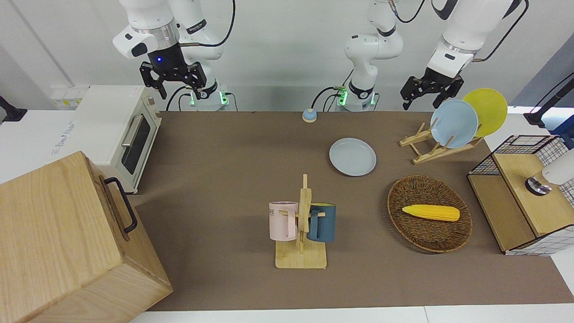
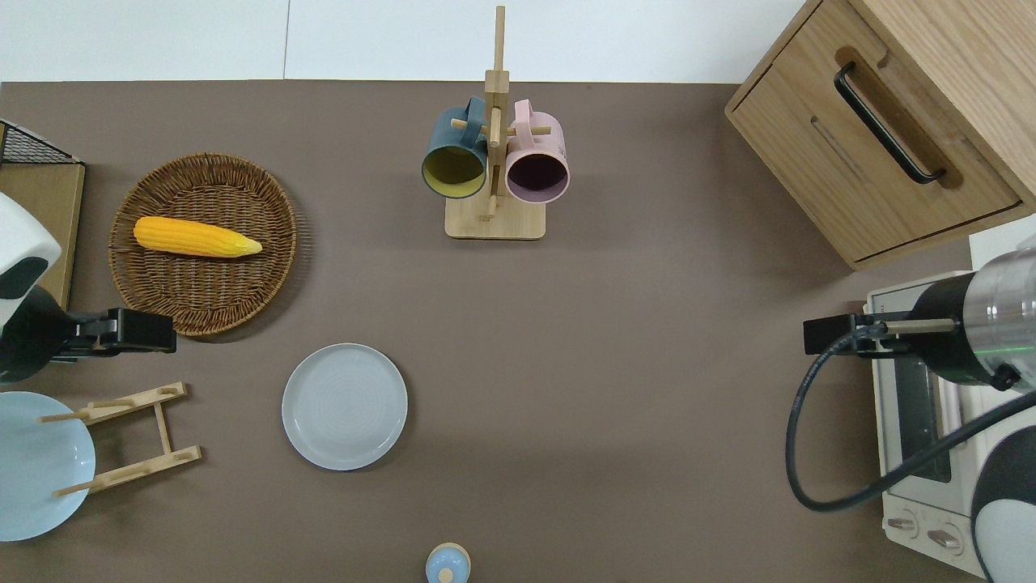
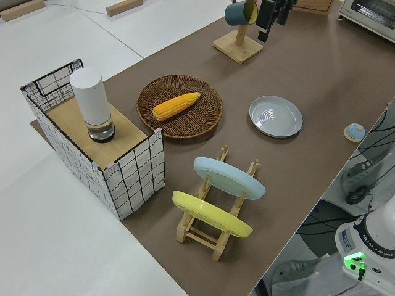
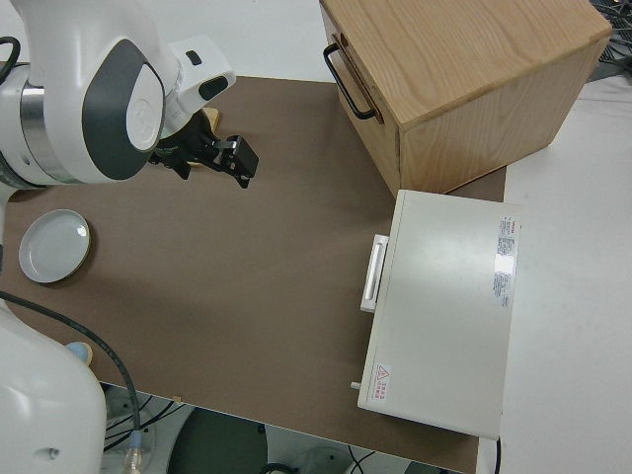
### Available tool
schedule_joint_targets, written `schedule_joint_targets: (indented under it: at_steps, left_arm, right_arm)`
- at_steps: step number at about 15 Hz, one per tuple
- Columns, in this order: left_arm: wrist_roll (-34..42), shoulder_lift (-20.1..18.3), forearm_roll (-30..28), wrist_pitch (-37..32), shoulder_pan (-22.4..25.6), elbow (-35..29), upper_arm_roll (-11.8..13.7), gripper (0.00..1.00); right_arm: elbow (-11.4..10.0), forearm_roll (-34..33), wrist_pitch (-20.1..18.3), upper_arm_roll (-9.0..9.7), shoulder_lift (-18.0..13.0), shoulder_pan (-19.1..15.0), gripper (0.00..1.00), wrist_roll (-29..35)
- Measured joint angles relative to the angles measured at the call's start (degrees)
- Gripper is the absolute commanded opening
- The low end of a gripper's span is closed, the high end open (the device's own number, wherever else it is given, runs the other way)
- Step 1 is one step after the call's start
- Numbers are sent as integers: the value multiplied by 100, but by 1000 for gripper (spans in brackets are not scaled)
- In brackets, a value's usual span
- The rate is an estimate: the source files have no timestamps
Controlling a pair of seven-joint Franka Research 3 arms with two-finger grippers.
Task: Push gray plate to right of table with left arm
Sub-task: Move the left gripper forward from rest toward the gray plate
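I see the left gripper (image 1: 429,92) up in the air with its black fingers spread apart and nothing between them; in the overhead view it (image 2: 166,332) hangs over the brown table (image 2: 631,389), at the rim of the wicker basket (image 2: 202,243) and just past the wooden dish rack (image 2: 129,437). From that gripper, the gray plate (image 2: 345,406) lies flat on the table toward the right arm's end and a little nearer to the robots, well apart from the fingers and touching nothing. The basket under the gripper's tip holds a yellow corn cob (image 2: 197,237). The rack on the gripper's near side carries a sky-blue plate (image 1: 454,123) and a yellow plate (image 1: 485,111), both standing on edge and tilted. Farther from the robots than the gray plate, a wooden mug stand (image 2: 494,162) holds a dark blue mug (image 2: 453,158) and a pink mug (image 2: 536,162). A small blue knob-like object (image 2: 447,564) sits at the table edge nearest the robots. The right arm is parked, its gripper (image 1: 172,76) showing open fingers.
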Motion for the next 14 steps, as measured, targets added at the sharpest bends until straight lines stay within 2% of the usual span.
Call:
schedule_joint_targets:
  at_steps: [1, 5, 14]
  left_arm:
    - [0, 0, 0, 0, 97, 0, -84, 1000]
    - [0, -1, 0, 0, 102, 2, -132, 1000]
    - [0, -2, 0, -3, 150, 6, -133, 1000]
  right_arm:
    - [0, 0, 0, 0, 0, 0, 996, 0]
    - [0, 0, 0, 0, 0, 0, 996, 0]
    - [0, 0, 0, 0, 0, 0, 996, 0]
